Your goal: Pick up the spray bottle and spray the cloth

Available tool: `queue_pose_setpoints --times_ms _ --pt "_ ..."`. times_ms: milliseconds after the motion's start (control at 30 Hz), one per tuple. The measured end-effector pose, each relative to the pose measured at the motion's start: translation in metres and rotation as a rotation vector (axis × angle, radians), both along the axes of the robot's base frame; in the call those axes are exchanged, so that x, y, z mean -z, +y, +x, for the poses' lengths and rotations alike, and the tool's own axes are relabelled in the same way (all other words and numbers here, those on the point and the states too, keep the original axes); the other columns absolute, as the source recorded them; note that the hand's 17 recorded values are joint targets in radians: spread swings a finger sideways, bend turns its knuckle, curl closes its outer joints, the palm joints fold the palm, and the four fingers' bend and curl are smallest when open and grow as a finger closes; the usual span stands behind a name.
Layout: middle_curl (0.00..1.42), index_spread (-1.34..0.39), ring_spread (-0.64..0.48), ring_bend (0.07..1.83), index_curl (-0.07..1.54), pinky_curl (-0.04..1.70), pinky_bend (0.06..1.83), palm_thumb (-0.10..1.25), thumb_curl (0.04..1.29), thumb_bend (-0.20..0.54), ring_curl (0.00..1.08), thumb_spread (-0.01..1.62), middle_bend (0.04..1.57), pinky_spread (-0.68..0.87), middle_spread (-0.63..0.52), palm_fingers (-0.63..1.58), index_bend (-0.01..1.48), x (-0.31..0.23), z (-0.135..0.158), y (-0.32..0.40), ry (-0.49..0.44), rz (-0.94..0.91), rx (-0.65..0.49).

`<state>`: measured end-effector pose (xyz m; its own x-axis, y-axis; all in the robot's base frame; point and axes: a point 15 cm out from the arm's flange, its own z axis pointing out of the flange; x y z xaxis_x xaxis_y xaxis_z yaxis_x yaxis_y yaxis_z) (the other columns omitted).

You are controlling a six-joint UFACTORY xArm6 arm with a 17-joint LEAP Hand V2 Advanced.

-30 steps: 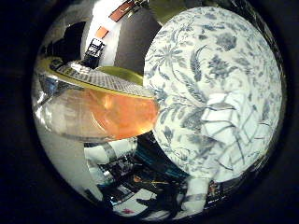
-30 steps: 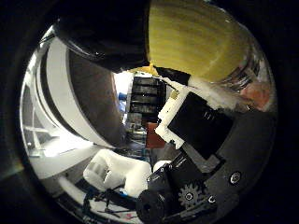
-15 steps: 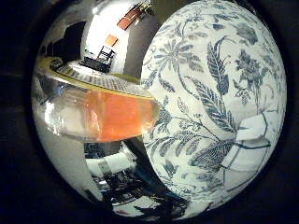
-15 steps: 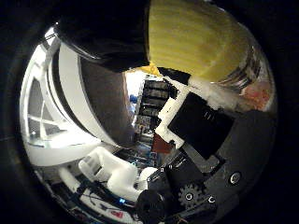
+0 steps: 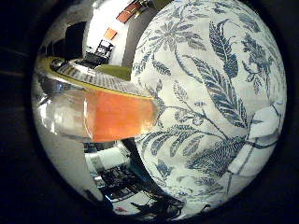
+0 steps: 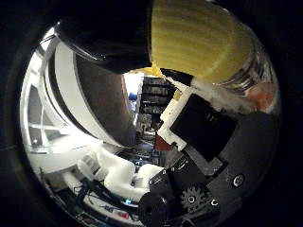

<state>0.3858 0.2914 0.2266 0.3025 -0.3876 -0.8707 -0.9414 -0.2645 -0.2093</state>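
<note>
The ribbed yellow collar of the clear plastic spray bottle [image 6: 199, 40] sits tight against my palm, with its clear, orange-tinged body beside it. My white-and-black hand [image 6: 199, 137] has its fingers curled round the bottle, a black finger part lying across it. Beyond are dark shelving [image 6: 154, 97] and a white curved structure.

We find the clear plastic spray bottle of orange liquid [image 5: 107, 114] held in the hand [image 6: 203, 161]. The white leaf-printed cloth [image 5: 210, 107] lies just beside the bottle, at its 3 o'clock.
</note>
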Motion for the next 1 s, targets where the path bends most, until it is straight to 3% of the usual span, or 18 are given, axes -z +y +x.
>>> queue_pose_setpoints --times_ms 67,300,467,667,1000 --pt "0.58 -0.26 -0.19 1.25 0.64 0.95 0.98 0.91 0.5 -0.027 0.65 1.01 1.19 -0.36 -0.11 0.99 0.74 0.002 -0.002 -0.001 -0.002 -0.011 -0.012" --pt "0.56 -0.34 -0.24 1.22 0.64 0.85 0.91 0.88 0.51 -0.025 0.59 0.97 0.97 -0.47 -0.16 0.69 0.43 0.016 -0.012 -0.012 -0.01 -0.085 -0.072" --pt "0.55 -0.39 -0.24 1.15 0.64 0.84 0.82 0.87 0.49 -0.024 0.56 1.0 0.86 -0.4 -0.18 0.47 0.39 0.016 -0.013 -0.012 -0.006 -0.092 -0.074" --pt "0.53 -0.39 -0.2 1.0 0.61 0.82 0.62 0.83 0.47 -0.025 0.52 1.04 0.77 -0.17 -0.15 0.25 0.43 0.016 -0.015 -0.017 -0.004 -0.131 -0.091" --pt "0.5 -0.34 -0.12 0.79 0.54 0.69 0.41 0.77 0.43 -0.025 0.45 1.05 0.68 0.21 -0.12 0.21 0.38 0.013 -0.011 -0.038 -0.012 -0.214 -0.09"
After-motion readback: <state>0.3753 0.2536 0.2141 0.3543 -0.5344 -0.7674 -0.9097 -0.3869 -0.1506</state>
